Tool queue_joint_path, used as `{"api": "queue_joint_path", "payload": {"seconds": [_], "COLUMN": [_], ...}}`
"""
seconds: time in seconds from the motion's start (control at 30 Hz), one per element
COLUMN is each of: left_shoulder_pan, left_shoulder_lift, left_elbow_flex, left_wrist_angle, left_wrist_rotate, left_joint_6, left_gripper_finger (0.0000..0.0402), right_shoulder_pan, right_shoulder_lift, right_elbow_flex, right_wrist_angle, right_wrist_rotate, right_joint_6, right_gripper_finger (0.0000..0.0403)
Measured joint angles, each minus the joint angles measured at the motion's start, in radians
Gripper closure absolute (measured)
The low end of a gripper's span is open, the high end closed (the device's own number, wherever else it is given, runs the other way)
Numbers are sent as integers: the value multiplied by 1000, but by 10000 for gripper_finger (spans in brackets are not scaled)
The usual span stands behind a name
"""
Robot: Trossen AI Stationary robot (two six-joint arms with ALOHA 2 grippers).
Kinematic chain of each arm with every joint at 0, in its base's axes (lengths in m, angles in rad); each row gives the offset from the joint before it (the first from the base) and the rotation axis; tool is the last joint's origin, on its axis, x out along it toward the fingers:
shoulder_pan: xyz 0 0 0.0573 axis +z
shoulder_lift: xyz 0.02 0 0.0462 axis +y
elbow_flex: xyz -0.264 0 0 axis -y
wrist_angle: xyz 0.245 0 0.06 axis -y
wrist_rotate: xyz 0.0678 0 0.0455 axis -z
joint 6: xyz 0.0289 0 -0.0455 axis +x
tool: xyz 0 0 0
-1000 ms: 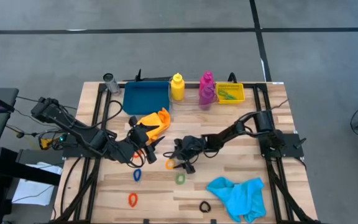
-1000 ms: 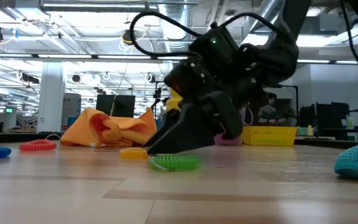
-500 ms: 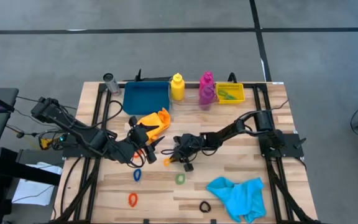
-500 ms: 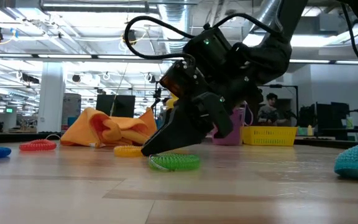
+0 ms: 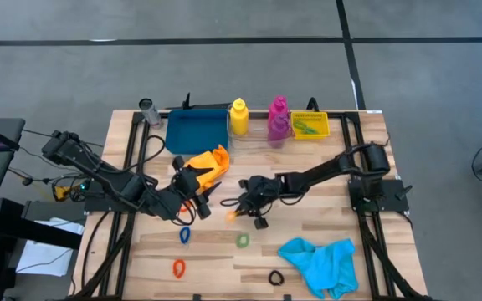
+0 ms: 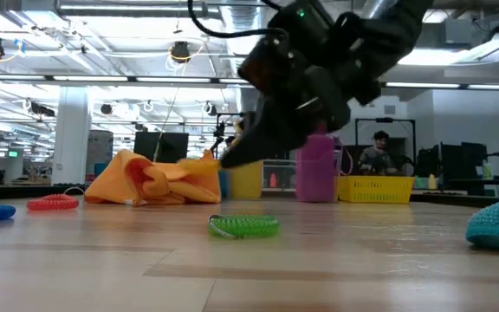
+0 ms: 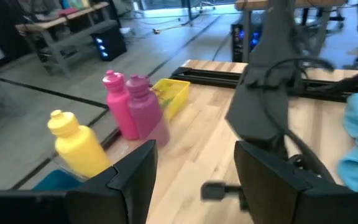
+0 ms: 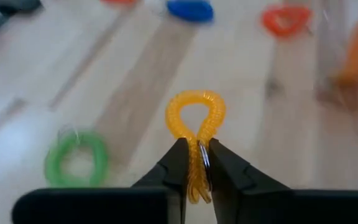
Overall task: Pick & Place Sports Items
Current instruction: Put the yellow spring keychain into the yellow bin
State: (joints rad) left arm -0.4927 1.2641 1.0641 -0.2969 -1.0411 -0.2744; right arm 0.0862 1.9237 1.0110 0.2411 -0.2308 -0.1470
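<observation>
Yellow-orange elastic ring (image 8: 196, 118) pinched in the right pincer (image 8: 192, 163) above the tabletop (image 5: 325, 230); left pincer (image 7: 194, 171) open; other rings, cloths unplaced.

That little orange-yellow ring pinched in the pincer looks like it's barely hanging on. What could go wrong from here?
The right pincer grips the yellow ring only by one squeezed edge, most of the loop hanging free beyond the tips, so it could slip out on the way.

Its arm hangs near the green ring on the table; a dropped ring might land on it or roll off.

The left pincer waits open close by, beside the orange cloth, so the two arms could bump.
</observation>
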Motion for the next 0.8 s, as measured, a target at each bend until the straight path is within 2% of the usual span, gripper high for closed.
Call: {"api": "queue_joint_path", "payload": {"seconds": [0.13, 0.27, 0.53, 0.67, 0.8], "left_shoulder_pan": [0, 0, 17, 42, 85], "left_shoulder_lift": [0, 0, 0, 0, 0], "left_elbow_flex": [0, 0, 0, 0, 0], "left_wrist_angle": [-26, -27, -50, -59, -52], "left_wrist_rotate": [-54, -55, -58, -58, -58], "left_joint_6": [-4, -16, -14, 6, 30], "left_gripper_finger": [192, 192, 192, 192, 192], "right_shoulder_pan": [-1, 0, -5, -3, -11], "right_shoulder_lift": [-98, -187, -380, -452, -519], "right_elbow_flex": [0, 1, 3, -12, -106], "right_wrist_angle": [-112, -192, -394, -515, -556], "right_wrist_rotate": [91, 214, 591, 715, 796], "right_joint_6": [5, 12, 218, 311, 369], "right_gripper_finger": [365, 370, 370, 370, 371]}}
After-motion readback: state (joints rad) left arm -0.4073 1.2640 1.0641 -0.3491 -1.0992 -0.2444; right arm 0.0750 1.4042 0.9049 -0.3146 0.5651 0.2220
